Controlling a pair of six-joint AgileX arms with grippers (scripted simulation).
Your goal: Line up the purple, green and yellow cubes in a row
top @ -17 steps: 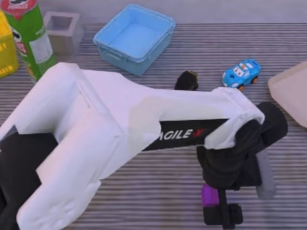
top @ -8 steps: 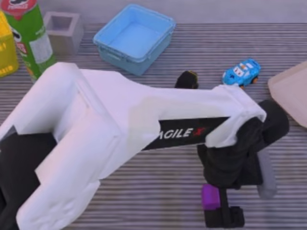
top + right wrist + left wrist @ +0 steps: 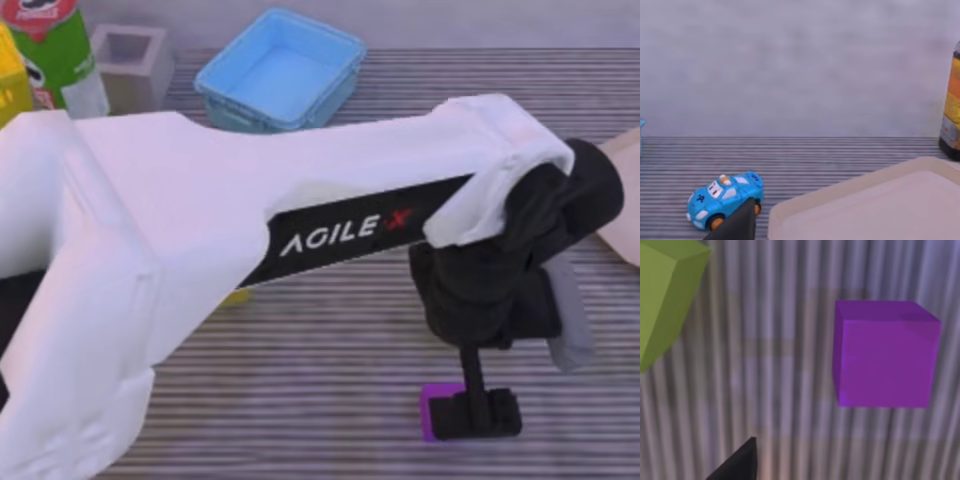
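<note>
At the near edge of the striped grey counter (image 3: 330,400), right of centre in the top view, the small bright purple cube (image 3: 430,412) sits flat on the surface; the left arm's black gripper (image 3: 478,411) hangs directly over its right side, hiding most of it from above; the left wrist view shows the same purple cube (image 3: 884,356) standing free on the stripes, well clear of the one dark fingertip (image 3: 740,464) that enters that picture, so the left gripper holds nothing and reads as spread wide. In that wrist view the larger lime-green cube (image 3: 665,295) lies near the purple one, apart from it with bare counter between, turned at an angle and cut off by the picture's edge; from above it is hidden under the arm. The white left arm (image 3: 200,240) with its black lettered band crosses the whole middle of the top view, from the left side out to the right; a thin sliver of the mustard-yellow cube (image 3: 237,297) peeps out below the arm's lower edge, the rest covered. Farther back stand a light blue open plastic bin (image 3: 240,70), a hollow grey square block (image 3: 150,60) to its left, a tall green printed can (image 3: 55,55) and a yellow printed carton (image 3: 10,85) at the far left corner. The right arm is parked off to the right; its wrist view shows a small blue toy car (image 3: 725,197), a pale beige tray (image 3: 880,205) and a dark amber bottle (image 3: 951,100) behind it; whether the right gripper (image 3: 737,225) is wide or narrow cannot be told.
</note>
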